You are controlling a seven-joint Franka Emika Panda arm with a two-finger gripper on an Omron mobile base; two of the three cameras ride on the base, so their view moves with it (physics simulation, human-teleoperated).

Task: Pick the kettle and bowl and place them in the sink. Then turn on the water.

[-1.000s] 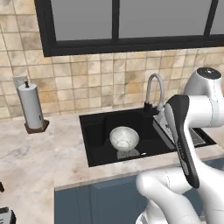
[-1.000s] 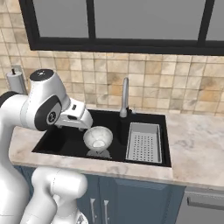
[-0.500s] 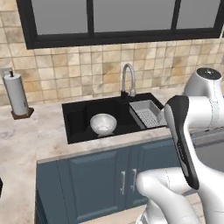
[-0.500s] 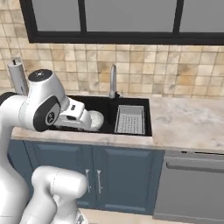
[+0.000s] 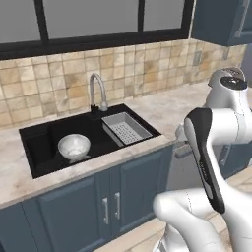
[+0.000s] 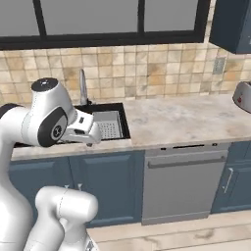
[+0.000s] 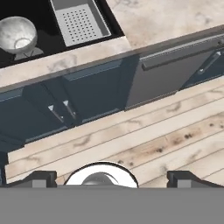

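Now, with the base driven rightward along the cabinets:

- Bowl (image 5: 74,146): upright on the floor of the sink (image 5: 42,147), left of the drain tray (image 5: 125,129); same spot in the basin as a second ago, so that half of the placing judged done.
- Toaster (image 6: 244,95): taken to be the silvery-grey object cut by the right edge of the right base view, on the counter (image 6: 181,115) well apart from the sink; too little visible to be sure.
- Faucet (image 5: 97,91): at the far rim of the basin, spout over the black floor; no blue stream, hence water not yet on.
- Gripper (image 7: 113,180): fingers spread wide with nothing between them; aimed down past the counter edge at the cabinet doors and wooden floor, bowl and tray in the upper left corner of the hand view.
- Change over the last second: whole scene slid leftward in both base views, sink from centre to left, dishwasher (image 6: 181,181) and right-hand counter newly in frame. Camera travel, not movement of the objects.
- Meaning for the task: likely in search of the kettle; reach and grasp probably once it is found.
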